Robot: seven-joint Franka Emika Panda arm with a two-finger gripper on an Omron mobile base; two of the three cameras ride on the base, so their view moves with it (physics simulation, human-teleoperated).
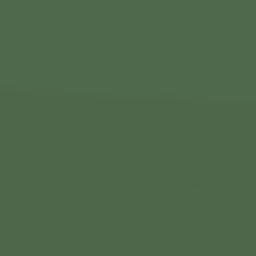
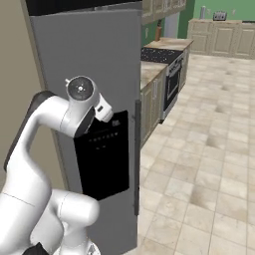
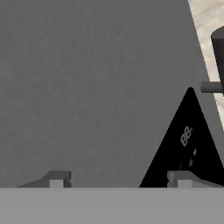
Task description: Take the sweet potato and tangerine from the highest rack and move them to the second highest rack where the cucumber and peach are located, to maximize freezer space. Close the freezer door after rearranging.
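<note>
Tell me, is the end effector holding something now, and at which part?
Nothing is held. The end effector is open, facing the grey freezer door.

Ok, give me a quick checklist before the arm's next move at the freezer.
1. Is the gripper open and empty: ok.
2. Is the freezer door open: not ok, it looks shut.
3. Is the door handle in sight: ok.
4. Is the gripper at that handle: not ok, it faces the flat door beside the black dispenser panel.
5. Where the sweet potato and tangerine sit: cannot tell.
</note>
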